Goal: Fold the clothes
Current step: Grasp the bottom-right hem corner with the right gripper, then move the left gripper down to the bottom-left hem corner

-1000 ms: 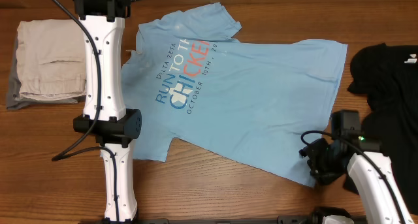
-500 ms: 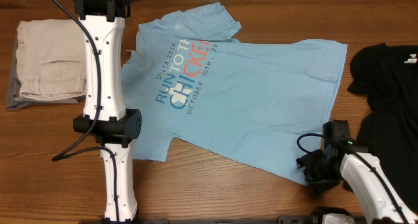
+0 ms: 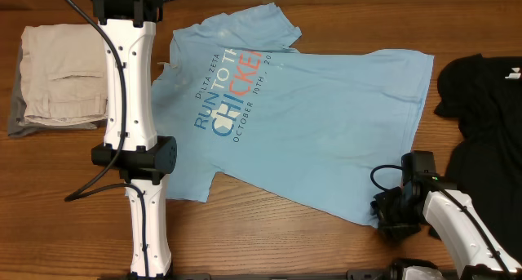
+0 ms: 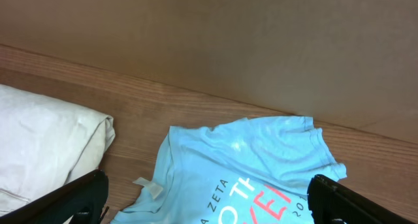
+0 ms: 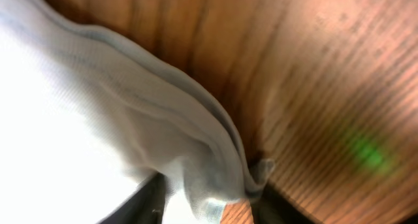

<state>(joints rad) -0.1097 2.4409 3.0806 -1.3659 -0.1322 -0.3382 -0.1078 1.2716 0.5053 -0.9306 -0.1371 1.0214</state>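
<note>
The clothes, a light blue T-shirt (image 3: 302, 125) with lettering on the chest, lie spread flat across the middle of the table. My right gripper (image 3: 390, 216) is at the shirt's near right corner. In the right wrist view its fingers (image 5: 151, 199) stand either side of the bunched hem (image 5: 196, 139), which touches both; the gripper (image 5: 209, 201) is closing on it. My left gripper (image 4: 209, 204) hovers wide open above the shirt's (image 4: 248, 159) far sleeve and collar, holding nothing. The left arm (image 3: 130, 92) reaches along the shirt's left side.
A folded beige pile (image 3: 61, 76) sits at the far left, also seen as a beige pile (image 4: 46, 145) in the left wrist view. A black garment (image 3: 489, 100) lies at the right edge, close to my right arm. A brown wall (image 4: 228, 41) stands behind the table.
The right gripper slid left and toward the near edge to the shirt's corner, and its jaws narrowed onto the hem. The left arm and the shirt stayed still.
</note>
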